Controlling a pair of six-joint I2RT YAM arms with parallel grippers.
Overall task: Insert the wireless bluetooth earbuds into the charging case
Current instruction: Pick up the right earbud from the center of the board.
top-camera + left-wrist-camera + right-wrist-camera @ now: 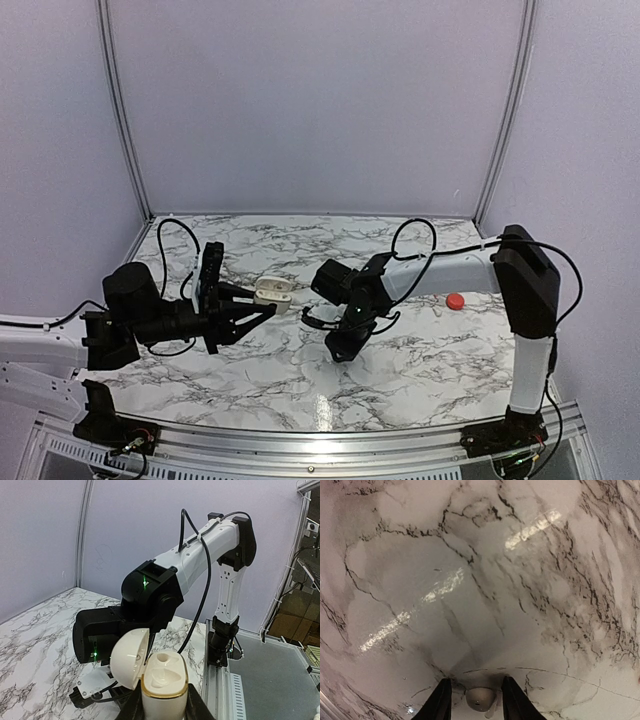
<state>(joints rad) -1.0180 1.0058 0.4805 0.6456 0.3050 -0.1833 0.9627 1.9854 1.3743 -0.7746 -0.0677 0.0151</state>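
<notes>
White charging case (162, 680), lid open, clenched upright in left gripper (262, 303) as steady target; right gripper (474, 701), 4 o'clock of case, jaws parted, pale earbud (481, 698) loose between.

Right arm (445, 270) and left arm (35, 345) are white shells with chunky black joints, loopy black cables (206, 580), tiny green LED (145, 582) on the right one.

Dark-veined white marble table (290, 385) bears a small red round piece (455, 301) near its right edge; a white earbud (480, 698) shows near its middle, contact unclear.
</notes>
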